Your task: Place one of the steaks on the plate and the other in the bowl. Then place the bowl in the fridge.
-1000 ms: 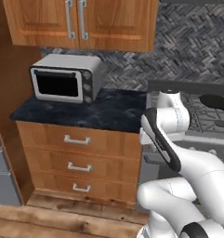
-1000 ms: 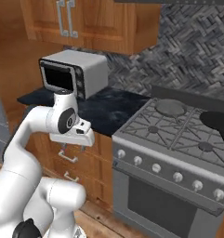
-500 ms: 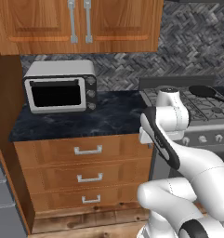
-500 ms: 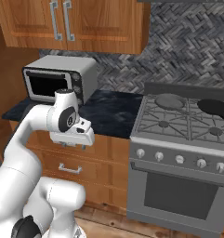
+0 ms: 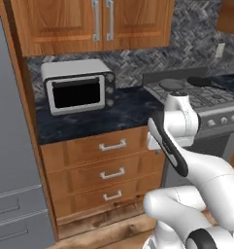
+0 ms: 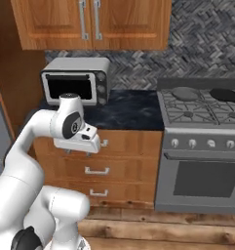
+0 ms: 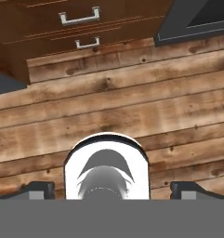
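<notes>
A dark speckled stone countertop (image 5: 108,114) tops a run of warm brown wooden drawers (image 5: 104,168) with pale metal bar handles. On it sits a boxy silver toaster oven with a black glass door (image 5: 78,86). Above hang brown wooden wall cupboards (image 6: 92,22) with slim vertical handles, against a grey herringbone tiled backsplash (image 6: 206,46). Beside the drawers stands a grey steel gas stove with black grates and a dark oven window (image 6: 202,146); round dark shapes on its burners may be pans. The knotty plank wooden floor (image 7: 113,97) runs below.
</notes>
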Tool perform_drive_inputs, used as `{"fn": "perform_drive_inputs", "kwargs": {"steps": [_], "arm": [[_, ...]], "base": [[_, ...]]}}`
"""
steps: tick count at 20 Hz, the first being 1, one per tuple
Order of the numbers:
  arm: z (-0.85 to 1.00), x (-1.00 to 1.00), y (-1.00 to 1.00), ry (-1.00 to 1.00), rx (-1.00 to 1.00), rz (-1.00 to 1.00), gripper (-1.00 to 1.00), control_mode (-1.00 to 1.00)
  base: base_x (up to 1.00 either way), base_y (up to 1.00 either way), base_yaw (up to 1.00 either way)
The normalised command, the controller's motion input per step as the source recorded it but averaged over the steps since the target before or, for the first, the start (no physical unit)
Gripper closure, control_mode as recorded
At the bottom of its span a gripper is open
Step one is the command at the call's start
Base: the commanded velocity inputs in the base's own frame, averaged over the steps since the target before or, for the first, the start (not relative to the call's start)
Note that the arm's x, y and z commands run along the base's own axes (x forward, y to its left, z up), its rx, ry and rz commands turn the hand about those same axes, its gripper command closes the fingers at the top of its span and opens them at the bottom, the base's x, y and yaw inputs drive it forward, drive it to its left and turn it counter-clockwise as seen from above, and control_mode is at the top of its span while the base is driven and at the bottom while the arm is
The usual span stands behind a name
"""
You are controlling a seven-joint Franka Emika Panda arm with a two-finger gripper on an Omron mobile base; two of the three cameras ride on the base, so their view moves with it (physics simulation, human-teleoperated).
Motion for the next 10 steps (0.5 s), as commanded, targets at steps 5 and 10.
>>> {"fn": "perform_drive_inputs", "kwargs": {"steps": [5,10], "arm": [[0.00,0.00,0.00,0.00,0.00,0.00,-1.00,1.00],[0.00,0.00,0.00,0.00,0.00,0.00,-1.00,1.00]], "base": [[-0.78,0.98,-0.18],[-0.56,0.97,0.03]]}}
